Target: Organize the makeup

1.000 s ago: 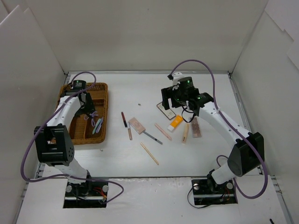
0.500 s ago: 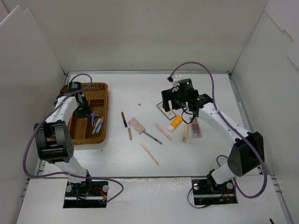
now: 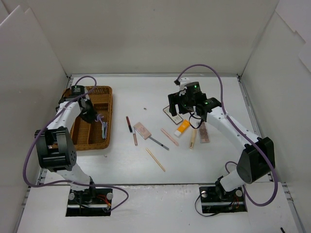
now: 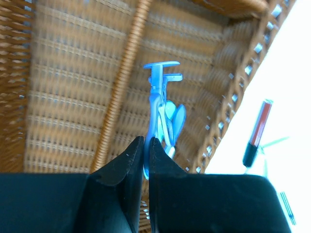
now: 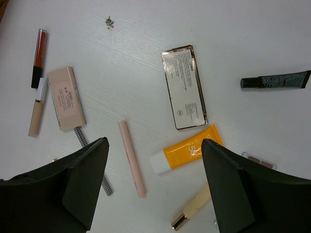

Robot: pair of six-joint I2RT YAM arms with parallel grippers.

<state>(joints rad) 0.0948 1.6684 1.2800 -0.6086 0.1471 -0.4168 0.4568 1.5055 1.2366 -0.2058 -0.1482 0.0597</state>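
In the left wrist view my left gripper point(image 4: 145, 145) is shut on the handle end of the purple-blue curler point(image 4: 163, 104), which sits over the floor of the wicker tray point(image 4: 68, 97). The top view shows that gripper point(image 3: 96, 117) and the curler point(image 3: 103, 127) at the tray's right compartment. My right gripper point(image 5: 154, 143) hovers open above the orange tube point(image 5: 192, 153), holding nothing. Around it lie the black-edged mirror point(image 5: 183, 86), a pink compact point(image 5: 66, 98), a pink stick point(image 5: 131, 158) and the brown palette point(image 5: 257, 160).
On the table between the arms lie a red lip pencil point(image 3: 129, 124), a wooden stick point(image 3: 155, 159), a cream tube point(image 3: 193, 138) and a thin dark pencil point(image 3: 159, 142). A black tube point(image 5: 275, 80) lies to the right of the mirror. White walls enclose the table.
My left gripper has closed on the curler inside the tray and shifted slightly right. The right arm has stayed almost still, open above the orange tube.
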